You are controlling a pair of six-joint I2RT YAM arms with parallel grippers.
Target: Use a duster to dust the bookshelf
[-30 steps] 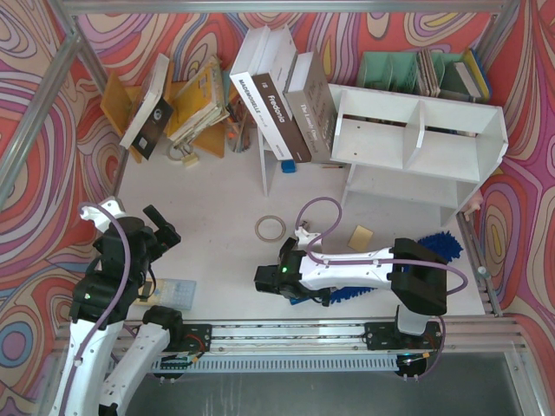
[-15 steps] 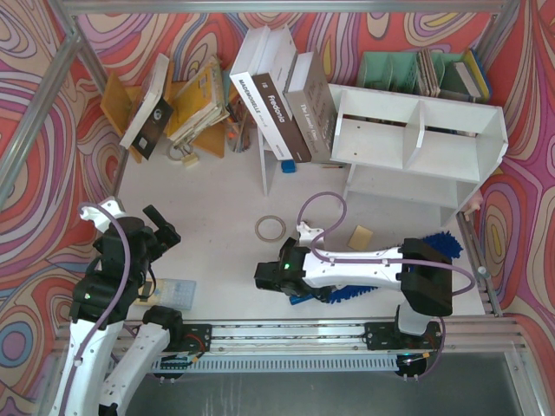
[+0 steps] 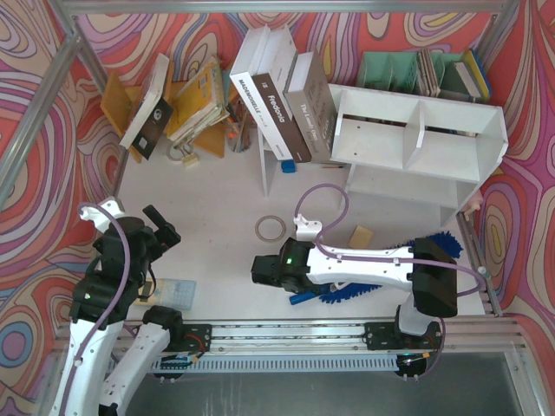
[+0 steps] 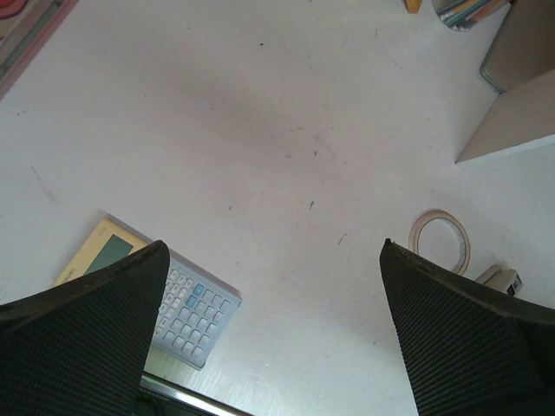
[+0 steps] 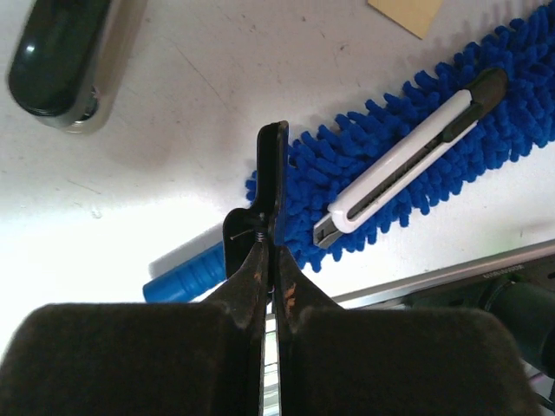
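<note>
The blue fluffy duster [image 3: 347, 293] lies flat near the table's front right, its blue handle [image 5: 182, 273] pointing left. A white utility knife [image 5: 408, 156] rests on the duster's head [image 5: 347, 160]. My right gripper [image 3: 260, 271] hovers over the handle end. In the right wrist view this gripper [image 5: 270, 251] is nearly shut on a thin black clip-like piece [image 5: 276, 173] with a small spring. The white bookshelf [image 3: 416, 130] lies at the back right. My left gripper [image 3: 160, 227] hangs at the left, and the left wrist view shows it [image 4: 273, 251] open over bare table.
A calculator [image 4: 186, 308] lies under the left gripper and a tape ring [image 3: 270, 228] sits mid-table. A black-and-silver stapler-like tool [image 5: 65, 61] and a tan card [image 3: 360, 236] lie close to the duster. Leaning books [image 3: 277, 104], a green organizer [image 3: 390, 69] and a wooden rack [image 3: 121, 104] line the back.
The right gripper's jaws have closed a little more, and its arm has shifted slightly left and back, so more of the duster's handle shows. The left arm has not moved.
</note>
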